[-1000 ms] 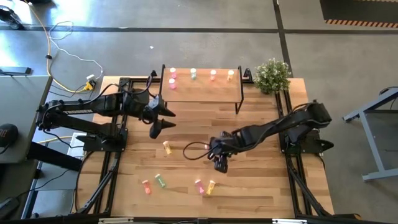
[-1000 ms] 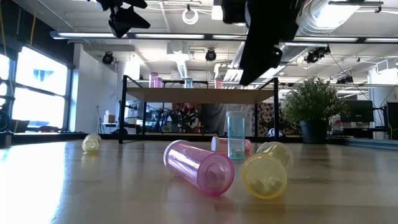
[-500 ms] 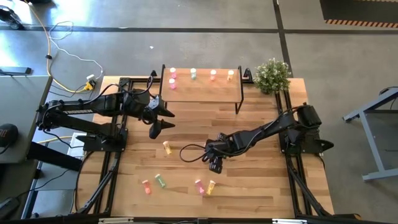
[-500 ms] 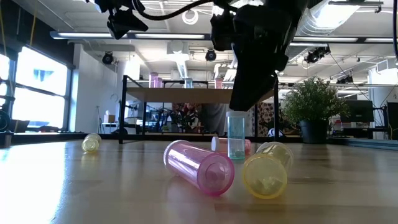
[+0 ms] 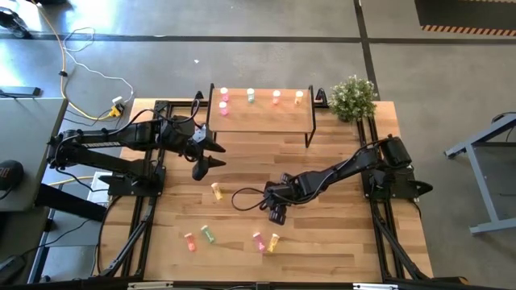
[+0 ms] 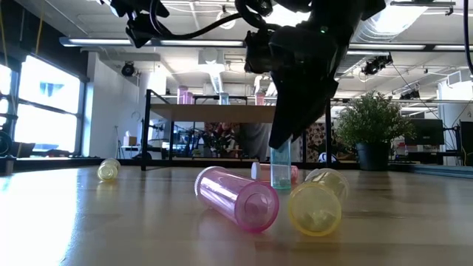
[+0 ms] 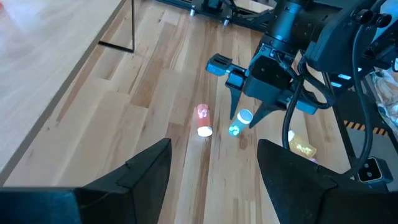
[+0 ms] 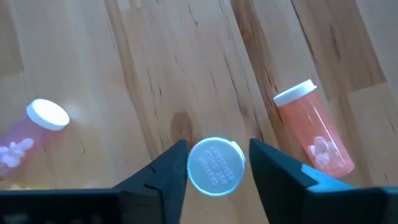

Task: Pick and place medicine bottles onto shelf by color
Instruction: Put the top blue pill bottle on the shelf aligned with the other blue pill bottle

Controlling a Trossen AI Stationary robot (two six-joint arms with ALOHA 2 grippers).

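The right gripper [image 8: 214, 163] hangs low over the tabletop [image 5: 339, 234], fingers spread on either side of an upright teal bottle [image 6: 280, 167], pads apparently just short of its white cap [image 8: 215, 166]. A red-orange bottle [image 8: 314, 130] lies on its side just beside it. The left gripper [image 5: 205, 153] waits open near the shelf [image 5: 262, 118].

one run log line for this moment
right gripper: fingers astride upright green bottle, not yet clamped | left gripper: open, raised near shelf
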